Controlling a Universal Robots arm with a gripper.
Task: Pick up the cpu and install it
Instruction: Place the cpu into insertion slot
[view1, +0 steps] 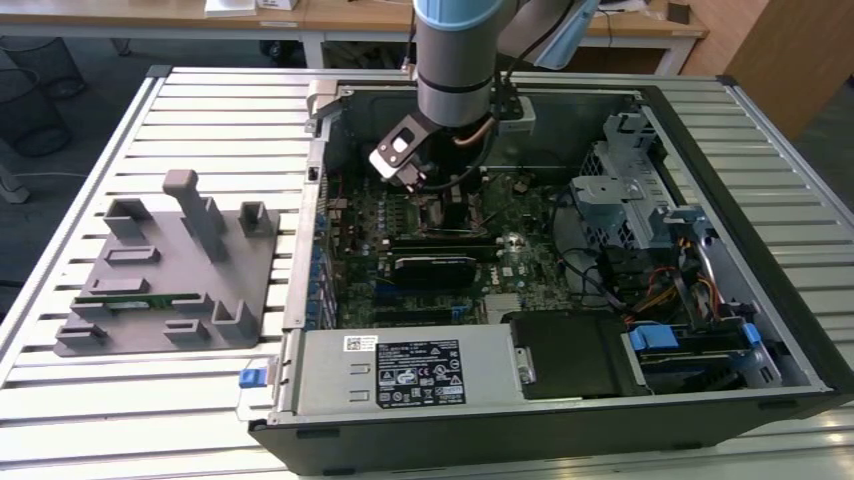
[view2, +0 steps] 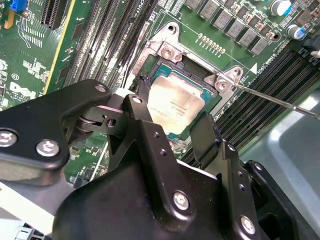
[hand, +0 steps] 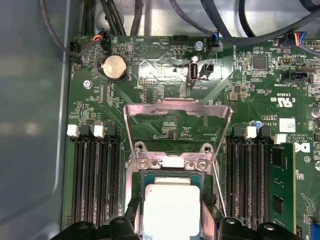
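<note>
Cpu (view2: 175, 102) rests in the socket (view2: 167, 47) between close jaws, gripped or not I cannot tell; probably needs gentle seating.

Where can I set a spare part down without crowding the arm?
Bare slatted table around the grey fixture and along the exterior view's right of the computer case. Inside the case is crowded, with the end effector at the cpu.

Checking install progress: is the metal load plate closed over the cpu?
No, in the first wrist view the load plate is flipped back and open, leaving the cpu with its silver top uncovered.
</note>
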